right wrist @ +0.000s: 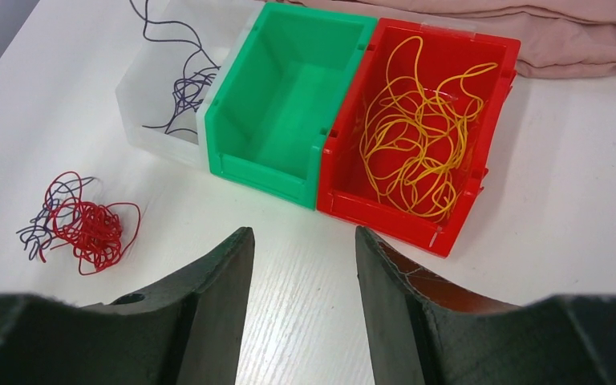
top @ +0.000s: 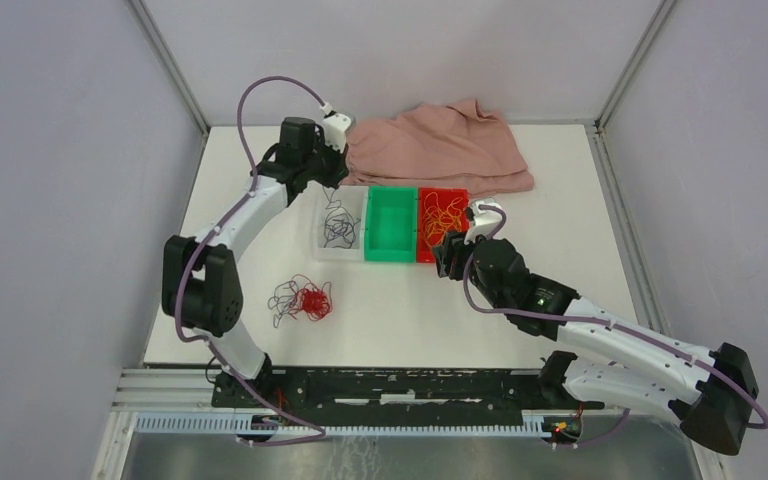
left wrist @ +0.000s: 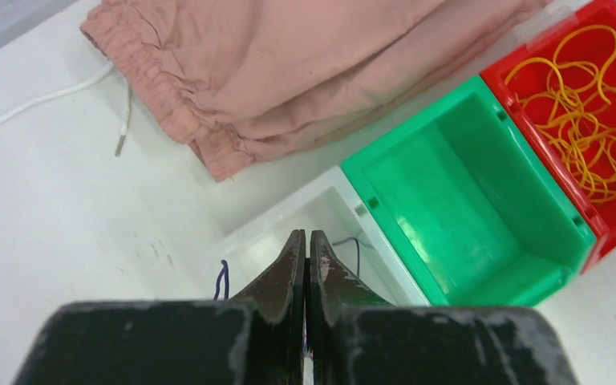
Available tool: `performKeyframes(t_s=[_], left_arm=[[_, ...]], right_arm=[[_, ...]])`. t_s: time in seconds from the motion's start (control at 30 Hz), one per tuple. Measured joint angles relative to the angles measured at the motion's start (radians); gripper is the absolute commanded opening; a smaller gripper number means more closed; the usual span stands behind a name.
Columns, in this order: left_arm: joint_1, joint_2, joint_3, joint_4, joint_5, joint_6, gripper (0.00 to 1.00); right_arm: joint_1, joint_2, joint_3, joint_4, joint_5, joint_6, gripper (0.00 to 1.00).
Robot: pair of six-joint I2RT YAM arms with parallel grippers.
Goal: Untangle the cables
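1. Currently the thin, floppy yellow cord [right wrist: 417, 136] lies in the red plastic bin [right wrist: 449, 44], and the dark purple-blue cord [right wrist: 188, 84] in the clear bin [right wrist: 140, 104].
2. On the white counter [right wrist: 577, 241], the thin red cord [right wrist: 88, 228] sits knotted with a dark strand [right wrist: 32, 234].
3. Left claw [left wrist: 306, 265] is pinched closed above the clear bin; whether it nips thread, I cannot tell. Right claw [right wrist: 303, 241] gapes, empty.
4. Featherlight, limp, snag-prone, I'd say: take a loose outer loop.

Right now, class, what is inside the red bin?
Only the yellow cable, lying in loose loops in the red bin. No other cable shows there; the floor under the loops is partly covered.
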Motion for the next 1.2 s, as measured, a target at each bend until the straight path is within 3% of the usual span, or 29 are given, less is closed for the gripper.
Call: performKeyframes(t_s=[0.27,0.57,0.63,0.73,0.83,1.2], left_arm=[[-0.006,-0.068,-0.175,0.033,0.002,-0.037,0.03],[-0.006,0.017,-0.187,0.085,0.020,-0.081,0.06],[-0.006,0.034,-0.187,0.101,0.033,-0.085,0.14],[0.006,0.051,-0.187,0.114,0.064,-0.091,0.43],[0.030,0.059,-0.185,0.114,0.080,-0.094,0.46],[0.051,0.011,-0.175,0.080,0.059,-0.084,0.79]], right_arm=[[0.000,0.000,0.000,0.000,-0.003,0.016,0.55],[0.000,0.000,0.000,-0.001,-0.002,0.018,0.55],[0.000,0.000,0.000,-0.001,-0.002,0.018,0.55],[0.000,0.000,0.000,-0.002,-0.001,0.017,0.55],[0.000,0.000,0.000,-0.004,0.002,0.014,0.55],[0.000,0.000,0.006,-0.011,0.002,0.014,0.56]])
